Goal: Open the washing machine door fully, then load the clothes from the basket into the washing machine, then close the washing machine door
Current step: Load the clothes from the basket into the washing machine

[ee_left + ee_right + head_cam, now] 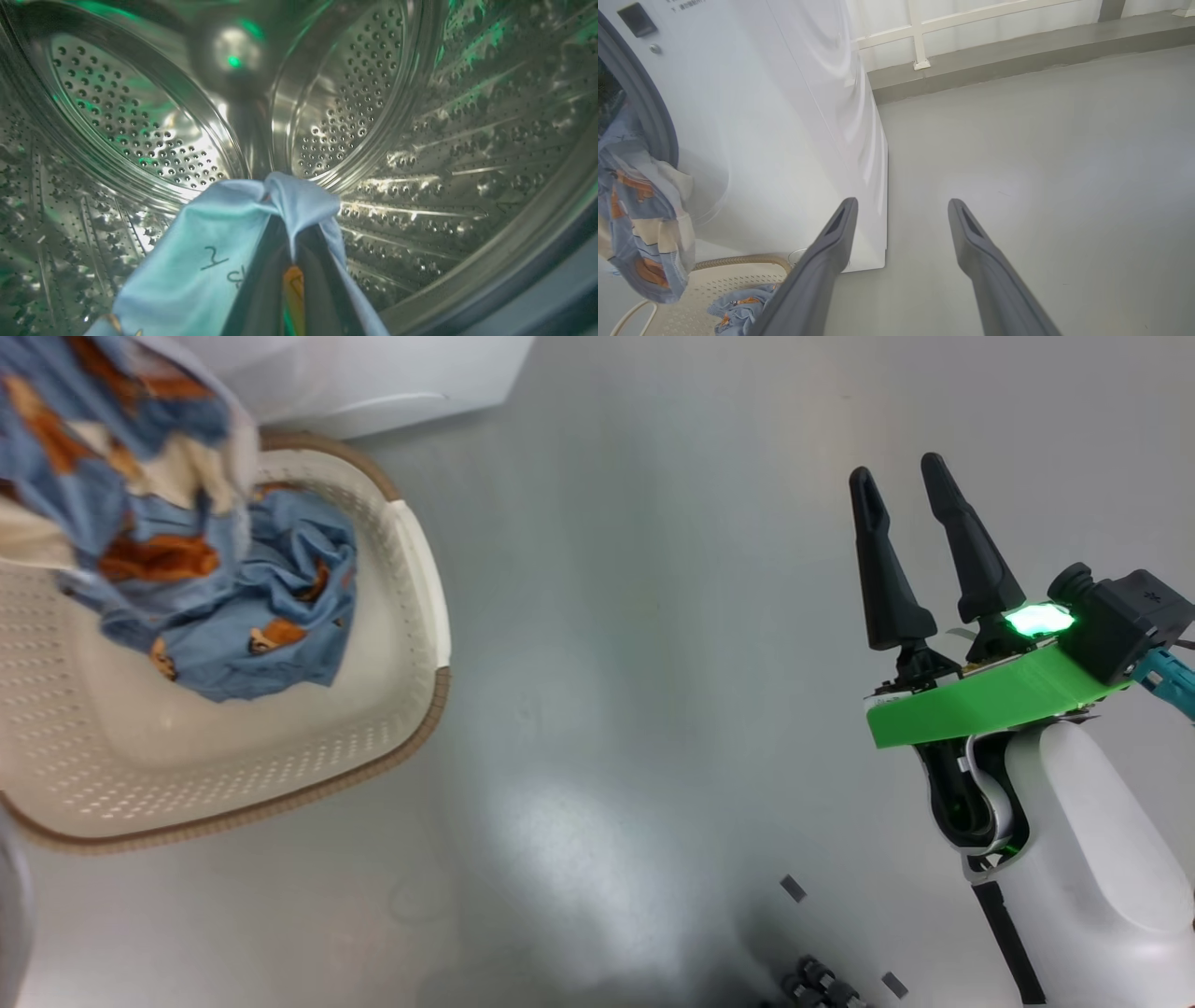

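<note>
My left gripper (290, 233) is inside the washing machine's perforated steel drum (420, 163), shut on a light blue garment (210, 247) that drapes over its fingers. The rest of that garment (640, 224) trails out of the grey-ringed mouth and hangs over the basket (411, 569), seen blurred in the head view (121, 448). More blue clothes (271, 616) lie in the cream basket, which stands against the white washing machine (784, 116). My right gripper (898, 471) is open and empty over bare floor, to the right of the basket. The washing machine door is out of view.
Grey floor (653, 709) stretches between the basket and my right arm. A low ledge with a white railing (920, 42) runs behind the machine. Dark parts of my base (822, 980) show at the bottom of the head view.
</note>
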Robot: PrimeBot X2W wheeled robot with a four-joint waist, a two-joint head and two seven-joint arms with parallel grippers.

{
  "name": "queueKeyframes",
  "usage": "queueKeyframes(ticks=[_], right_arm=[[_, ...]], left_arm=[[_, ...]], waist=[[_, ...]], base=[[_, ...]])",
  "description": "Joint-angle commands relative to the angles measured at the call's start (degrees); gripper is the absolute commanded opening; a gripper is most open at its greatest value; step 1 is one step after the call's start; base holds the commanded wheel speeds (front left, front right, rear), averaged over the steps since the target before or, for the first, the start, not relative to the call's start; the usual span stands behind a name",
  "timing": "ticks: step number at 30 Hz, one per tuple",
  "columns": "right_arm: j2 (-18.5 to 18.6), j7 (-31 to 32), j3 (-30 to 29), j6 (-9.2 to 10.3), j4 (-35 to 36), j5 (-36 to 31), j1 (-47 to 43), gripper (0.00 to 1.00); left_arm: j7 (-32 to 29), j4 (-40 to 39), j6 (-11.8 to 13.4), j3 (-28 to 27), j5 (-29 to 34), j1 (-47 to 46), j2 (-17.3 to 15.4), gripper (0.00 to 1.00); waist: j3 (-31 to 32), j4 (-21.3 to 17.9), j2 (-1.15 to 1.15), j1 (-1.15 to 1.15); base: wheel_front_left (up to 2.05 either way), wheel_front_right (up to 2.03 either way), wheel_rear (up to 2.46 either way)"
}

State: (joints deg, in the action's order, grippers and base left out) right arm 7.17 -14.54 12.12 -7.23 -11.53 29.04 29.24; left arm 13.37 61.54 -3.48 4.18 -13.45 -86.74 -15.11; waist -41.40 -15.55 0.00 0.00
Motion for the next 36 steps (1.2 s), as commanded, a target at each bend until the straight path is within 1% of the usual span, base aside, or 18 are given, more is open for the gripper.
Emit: queueKeyframes(ticks=[1,2,4,6,8,11,12,13,14,18,19,20,23,28,30,34,36], right_arm=[[-0.3,-0.5,0.8,-0.25,1.6,0.6,0.1,1.0],[-0.4,-0.5,0.8,-0.25,1.7,0.6,0.1,1.0],[-0.6,-0.5,0.9,-0.25,1.8,0.6,0.1,1.0],[-0.8,-0.5,0.9,-0.25,1.9,0.5,0.3,1.0],[-0.9,-0.5,1.0,-0.25,1.9,0.5,0.5,1.0],[-1.0,-0.5,1.1,-0.25,1.7,0.3,0.5,1.0],[-1.0,-0.5,1.3,-0.25,1.5,0.3,0.4,1.0],[-0.9,-0.5,1.4,-0.25,1.4,0.3,0.4,1.0],[-0.9,-0.5,1.5,-0.25,1.3,0.3,0.3,1.0],[-0.5,-0.5,1.6,-0.25,1.0,0.2,0.2,1.0],[-0.5,-0.5,1.6,-0.25,1.0,0.2,0.2,1.0],[-0.4,-0.5,1.7,-0.25,0.9,0.2,0.2,1.0],[-0.4,-0.5,1.9,-0.25,0.6,0.3,0.5,1.0],[-0.3,-0.5,2.1,-0.25,0.2,0.4,0.8,1.0],[0.0,-0.5,1.9,-0.25,0.0,0.4,0.8,1.0],[0.5,-0.5,1.5,-0.25,0.0,0.3,0.6,1.0],[0.7,-0.5,1.4,-0.25,0.1,0.3,0.6,1.0]], left_arm=[[1.2,-2.8,0.3,0.1,0.9,-2.6,-2.8,0.0],[1.4,-4.2,0.3,0.2,1.2,-3.2,-2.9,0.0],[1.6,-10.5,1.1,-0.3,2.0,-3.7,-3.1,0.0],[1.6,-16.6,1.5,-1.7,2.3,-2.7,-3.2,0.0],[1.6,-20.9,1.7,-3.4,2.1,-1.0,-2.7,0.0],[1.6,-22.7,2.1,-4.8,2.7,2.0,-1.8,0.0],[1.6,-21.9,2.4,-5.2,2.8,2.9,-1.6,0.04],[1.6,-19.8,2.6,-5.4,2.7,3.7,-1.4,0.49],[1.6,-17.8,2.7,-5.5,2.7,4.0,-1.3,1.0],[1.0,-9.2,3.2,-4.8,3.0,2.8,-0.9,1.0],[1.0,-9.2,3.2,-4.8,3.0,2.8,-0.9,1.0],[-0.2,-5.6,3.3,-4.5,2.8,1.7,-0.7,1.0],[-0.9,-1.4,3.2,-4.2,2.7,0.8,-0.6,1.0],[0.1,1.8,2.5,-4.1,2.2,0.6,-0.5,1.0],[0.9,3.0,1.6,-3.8,1.9,1.2,0.0,1.0],[1.4,2.8,0.5,-3.4,1.6,2.7,1.0,1.0],[1.6,1.6,0.2,-3.3,1.5,3.9,1.5,1.0]], waist=[[-1.8,-1.7,0.0,0.0],[-2.0,-1.8,0.0,0.0],[-2.5,-1.9,0.0,0.0],[-2.9,-1.9,0.0,0.0],[-3.0,-1.9,0.0,0.0],[-2.7,-1.5,0.0,0.0],[-2.4,-1.5,0.0,0.0],[-2.1,-1.4,0.0,0.0],[-1.8,-1.3,0.0,0.0],[-1.2,-0.7,0.0,0.0],[-1.2,-0.7,0.0,0.0],[-1.0,-0.4,0.0,0.0],[-0.7,-0.1,0.0,0.0],[-0.1,0.3,0.0,0.0],[0.6,0.9,0.0,0.0],[1.8,2.2,0.0,0.0],[2.5,2.8,0.0,0.0]], base=[[0.0,0.0,0.0],[0.0,0.0,0.0],[0.0,0.0,0.0],[0.0,0.0,0.0],[0.0,0.0,0.0],[0.0,0.0,0.0],[0.0,0.0,0.0],[0.0,0.0,0.0],[0.0,0.0,0.0],[0.0,0.0,0.0],[0.0,0.0,0.0],[0.0,0.0,0.0],[0.0,0.0,0.0],[0.0,0.0,0.0],[0.0,0.0,0.0],[0.0,0.0,0.0],[0.0,0.0,0.0]])
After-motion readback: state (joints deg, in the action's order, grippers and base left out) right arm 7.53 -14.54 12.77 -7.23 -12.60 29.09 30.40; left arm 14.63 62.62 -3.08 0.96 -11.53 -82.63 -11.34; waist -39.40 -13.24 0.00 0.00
